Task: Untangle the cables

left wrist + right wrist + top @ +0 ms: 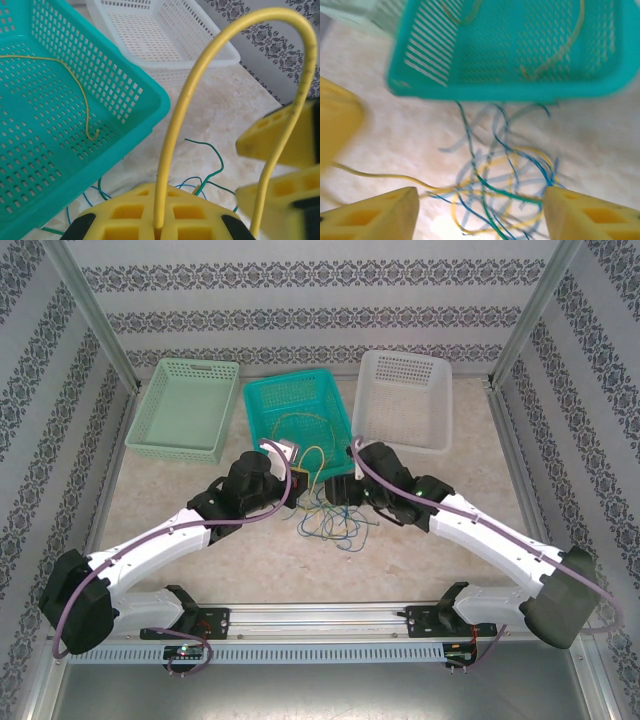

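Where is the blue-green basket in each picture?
Top external: the teal basket sits in the upper middle, between the pale green basket and the white basket.
Left wrist: the teal basket is on the left side, very close.
Right wrist: the teal basket runs across the top, blurred.
Shared landmark: the tangle of cables lying on the table just in front of it.

Far side of table (pixel 420 560), in a row: left basket (pixel 185 408), middle basket (pixel 295 390), right basket (pixel 403 400). One cable (pixel 300 420) inside middle basket. Tangle (pixel 335 520) on table just before it, between left gripper (pixel 157 227) and right gripper (pixel 480 215).
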### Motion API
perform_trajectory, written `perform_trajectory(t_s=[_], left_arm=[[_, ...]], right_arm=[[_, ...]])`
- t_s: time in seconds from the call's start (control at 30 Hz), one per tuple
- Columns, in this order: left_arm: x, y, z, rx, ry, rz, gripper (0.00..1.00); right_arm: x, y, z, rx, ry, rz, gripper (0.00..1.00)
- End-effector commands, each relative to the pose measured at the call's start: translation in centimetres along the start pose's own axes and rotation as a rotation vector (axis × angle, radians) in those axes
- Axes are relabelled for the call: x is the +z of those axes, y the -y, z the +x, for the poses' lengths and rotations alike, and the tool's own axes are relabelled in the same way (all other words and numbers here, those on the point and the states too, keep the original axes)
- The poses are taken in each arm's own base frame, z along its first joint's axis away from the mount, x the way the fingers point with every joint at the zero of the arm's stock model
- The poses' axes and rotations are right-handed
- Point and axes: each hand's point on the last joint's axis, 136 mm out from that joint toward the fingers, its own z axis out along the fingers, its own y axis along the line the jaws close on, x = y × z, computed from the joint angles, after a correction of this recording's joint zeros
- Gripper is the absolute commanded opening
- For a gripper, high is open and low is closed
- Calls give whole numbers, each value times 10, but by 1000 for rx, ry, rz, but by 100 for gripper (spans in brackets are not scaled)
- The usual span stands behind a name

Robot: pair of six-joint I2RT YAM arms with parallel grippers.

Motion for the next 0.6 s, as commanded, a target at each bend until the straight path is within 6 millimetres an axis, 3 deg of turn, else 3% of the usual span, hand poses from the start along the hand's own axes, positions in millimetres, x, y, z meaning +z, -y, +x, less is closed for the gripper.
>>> perform_trajectory(t_s=[0.0, 0.27, 0.37, 0.5, 0.57], left_arm=[[-5, -9, -7, 5, 8, -50, 0], [-3, -10, 1, -53, -16, -46, 0], [-14, -16, -2, -29, -15, -90, 0], [-35, -21, -14, 33, 3, -141, 0], [-45, -25, -18, 68, 3, -173, 0]], right_arm=[[15, 30, 40, 61, -65, 100, 70], [74, 43, 74, 180, -133, 141, 68], [93, 53, 90, 205, -215, 174, 55], [112, 74, 115, 264, -308, 230, 27], [117, 85, 128, 305, -349, 256, 19]])
